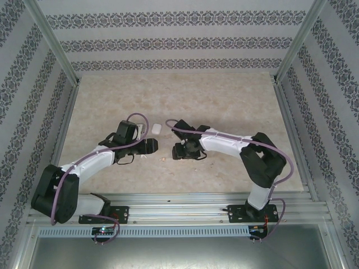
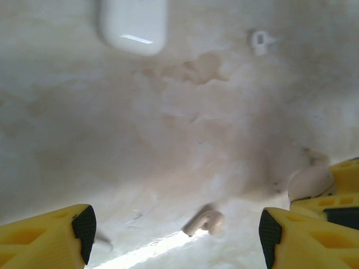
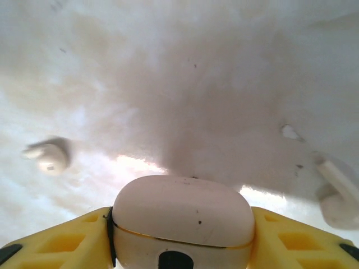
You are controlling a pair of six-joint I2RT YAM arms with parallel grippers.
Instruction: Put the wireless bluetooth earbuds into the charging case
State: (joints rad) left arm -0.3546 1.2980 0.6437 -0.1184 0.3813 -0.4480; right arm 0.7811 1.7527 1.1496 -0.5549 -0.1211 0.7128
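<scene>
Earbud (image 2: 203,222) lies between wide-spread left fingers (image 2: 50,241), long axis roughly finger-to-finger; right fingers (image 3: 61,244) clamped on tan rounded case (image 3: 182,210), so busy.

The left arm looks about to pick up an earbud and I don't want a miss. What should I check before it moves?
1. Left gripper open: ok, fingers stand wide apart.
2. Earbud lined up: ok, it lies on the table between the left fingers, clear of both.
3. Second earbud located: ok, on the table to the right of the case in the right wrist view.
4. Case lid open: not ok, the lid is shut along its seam.
5. Right gripper holding the case: ok, its fingers press both sides of the tan case.
</scene>
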